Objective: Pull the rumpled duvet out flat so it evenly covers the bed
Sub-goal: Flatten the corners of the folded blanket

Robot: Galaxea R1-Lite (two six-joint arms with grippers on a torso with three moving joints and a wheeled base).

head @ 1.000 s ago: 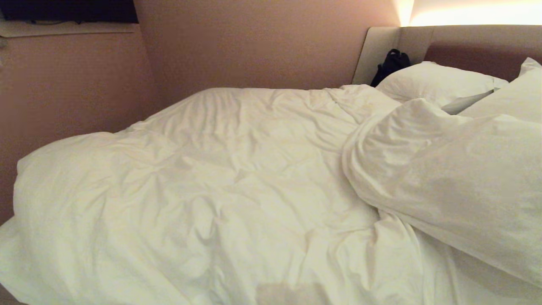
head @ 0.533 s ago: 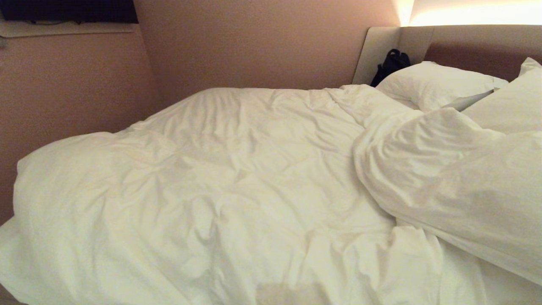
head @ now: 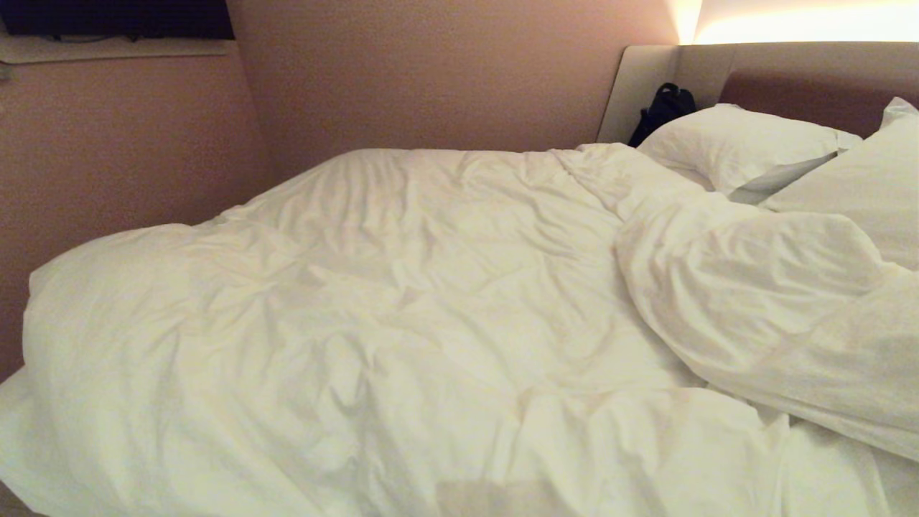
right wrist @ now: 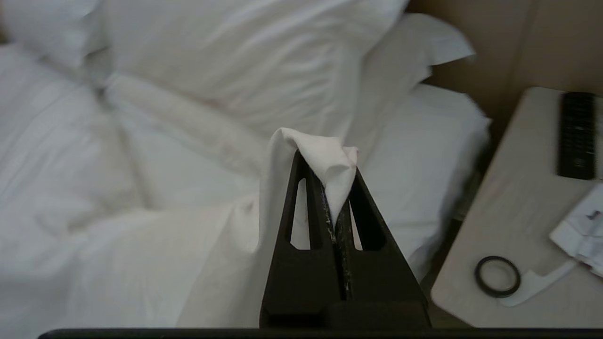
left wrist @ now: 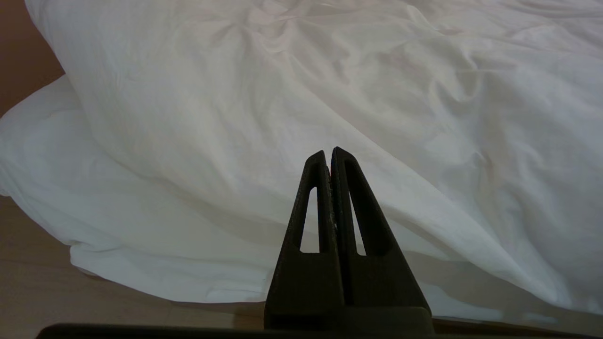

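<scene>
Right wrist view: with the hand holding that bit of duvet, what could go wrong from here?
1. The right hand pinches only a small tip of the duvet; it may slip out.
2. The folded-over part may bunch rather than flatten.
3. The nightstand with a remote is close; a swing might hit it.

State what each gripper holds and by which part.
Right gripper: shut on the duvet, pinching a small bunched tip of its cloth. Left gripper: shut, empty, beside the duvet.
</scene>
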